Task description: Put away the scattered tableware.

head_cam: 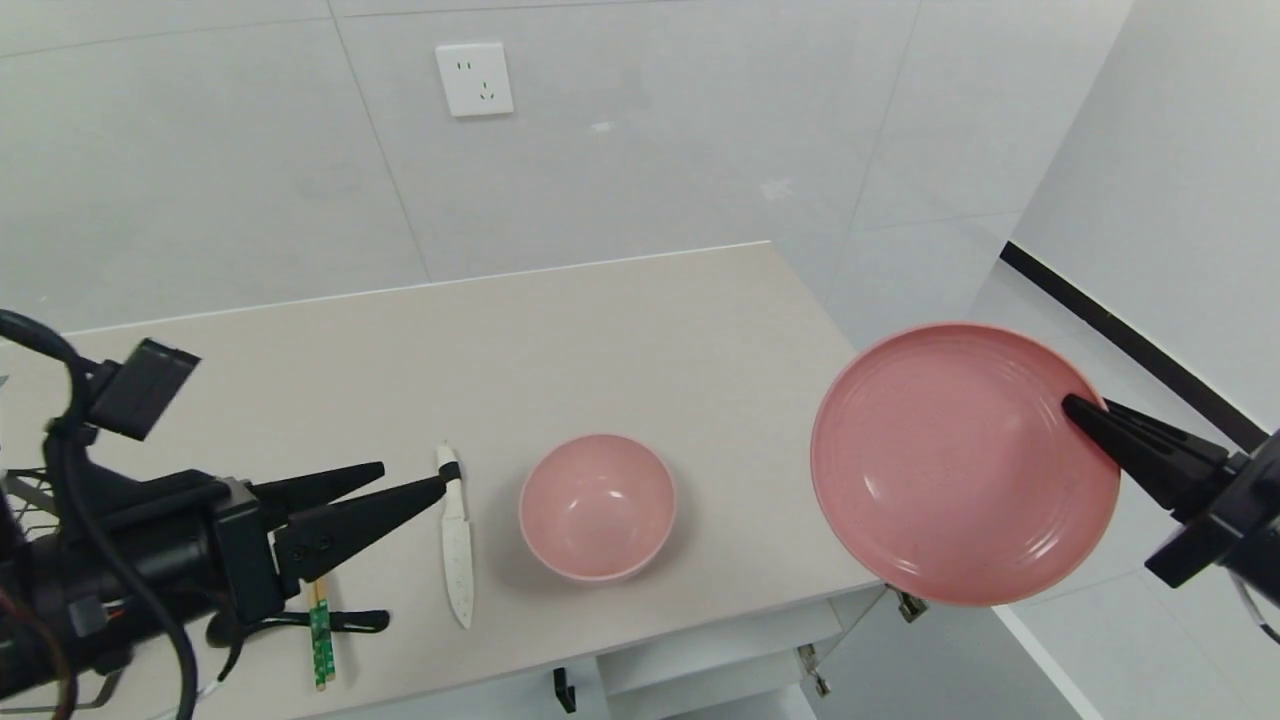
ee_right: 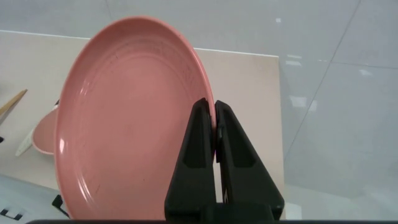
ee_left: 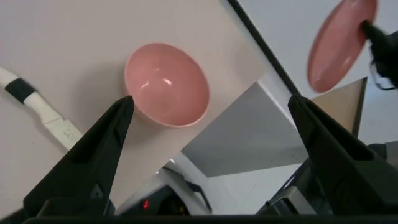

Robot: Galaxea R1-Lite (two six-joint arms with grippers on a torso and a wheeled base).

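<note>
My right gripper (head_cam: 1078,412) is shut on the rim of a pink plate (head_cam: 950,460), holding it tilted in the air off the table's right edge; the pinched rim shows in the right wrist view (ee_right: 216,127), where the plate (ee_right: 124,118) faces the camera. A pink bowl (head_cam: 597,505) sits upright near the table's front edge, seen too in the left wrist view (ee_left: 166,83). A white knife (head_cam: 456,535) lies left of the bowl. My left gripper (head_cam: 410,480) hovers open over the table's front left, its tips near the knife handle. Green-tipped chopsticks (head_cam: 320,635) lie under it.
The beige table (head_cam: 600,330) stands against a tiled wall with a socket (head_cam: 475,78). Its right edge drops to the floor below the plate. A wire rack (head_cam: 30,500) shows at the far left behind my left arm.
</note>
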